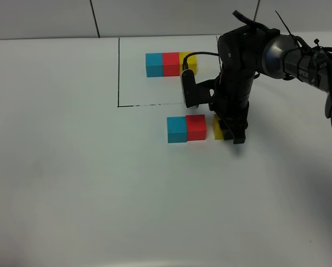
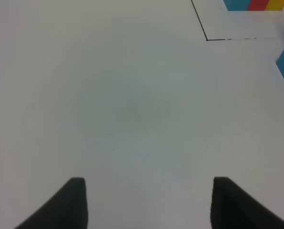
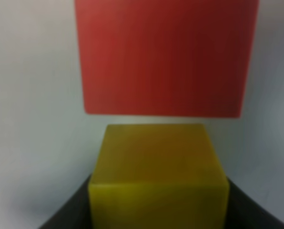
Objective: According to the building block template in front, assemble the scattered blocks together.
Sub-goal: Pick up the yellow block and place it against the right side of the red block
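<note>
So the right gripper [image 1: 228, 131] is down at the table pinching the yellow block [image 3: 158, 174], one finger on each side of it, and the wrist cam shows the block sitting snug between them. Just ahead of the fingertips is the red block [image 3: 163, 57], with a thin sliver of table showing between red and yellow, so they're near but not touching yet. Beyond the red one, on its far side from the fingers, the blue block [image 1: 176, 129] is already butted up against it.

If I were driving this, I'd keep the squeeze steady and slide the yellow straight forward, low on the table, till its face meets the red flush. In the wrist view the yellow looks pretty well centred on the red, so no sideways fiddling needed, I think. Main risk is pushing too hard and shoving the red-blue pair along or skewing it. Go slow, stop at contact, then let go straight apart and lift up so the fingers don't drag the yellow back.

Further out past all that, the building block template [image 1: 170, 64] sits inside its black outline [image 1: 118, 72], blue-red-yellow, so the order matches.

The left gripper [image 2: 149, 202] is off on its own, fingers spread wide over bare table [image 2: 108, 105], holding nothing.
</note>
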You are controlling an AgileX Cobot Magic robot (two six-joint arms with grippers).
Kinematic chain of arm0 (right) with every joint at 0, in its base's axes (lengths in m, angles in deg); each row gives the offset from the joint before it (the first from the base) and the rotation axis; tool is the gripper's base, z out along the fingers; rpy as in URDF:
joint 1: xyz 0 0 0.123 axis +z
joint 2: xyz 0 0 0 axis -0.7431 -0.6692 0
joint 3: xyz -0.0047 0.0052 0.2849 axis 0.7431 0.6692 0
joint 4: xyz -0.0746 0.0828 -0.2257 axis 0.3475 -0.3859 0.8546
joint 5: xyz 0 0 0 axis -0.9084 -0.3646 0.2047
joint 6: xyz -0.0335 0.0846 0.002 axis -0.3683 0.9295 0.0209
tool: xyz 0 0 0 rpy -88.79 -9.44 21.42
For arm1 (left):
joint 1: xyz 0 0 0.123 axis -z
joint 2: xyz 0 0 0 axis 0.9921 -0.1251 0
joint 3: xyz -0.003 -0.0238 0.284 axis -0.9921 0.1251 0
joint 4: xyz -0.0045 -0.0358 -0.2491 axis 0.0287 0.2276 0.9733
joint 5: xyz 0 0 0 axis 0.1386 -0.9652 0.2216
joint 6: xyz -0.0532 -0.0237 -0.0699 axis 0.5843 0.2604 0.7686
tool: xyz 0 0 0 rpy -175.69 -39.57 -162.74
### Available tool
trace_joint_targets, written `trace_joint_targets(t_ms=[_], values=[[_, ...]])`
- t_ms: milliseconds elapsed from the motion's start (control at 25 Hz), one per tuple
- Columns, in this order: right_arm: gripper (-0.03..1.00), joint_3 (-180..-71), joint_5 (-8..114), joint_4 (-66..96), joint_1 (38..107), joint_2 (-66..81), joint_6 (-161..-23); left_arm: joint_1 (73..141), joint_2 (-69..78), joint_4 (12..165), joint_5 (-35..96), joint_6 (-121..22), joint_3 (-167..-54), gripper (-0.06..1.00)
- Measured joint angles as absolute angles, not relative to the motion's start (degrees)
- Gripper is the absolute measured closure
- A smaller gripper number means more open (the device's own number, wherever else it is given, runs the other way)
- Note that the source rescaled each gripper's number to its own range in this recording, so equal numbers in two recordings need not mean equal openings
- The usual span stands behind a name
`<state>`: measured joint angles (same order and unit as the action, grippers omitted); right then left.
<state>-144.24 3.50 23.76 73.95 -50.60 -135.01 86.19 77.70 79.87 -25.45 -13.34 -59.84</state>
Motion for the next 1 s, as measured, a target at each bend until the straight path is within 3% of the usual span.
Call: trace_joint_targets(t_ms=[1000], values=[[0.95, -144.3, 5.0, 20.8, 75.2, -50.7, -132.8, 86.2, 77.7, 79.9, -25.5, -13.3, -59.8, 0.68]])
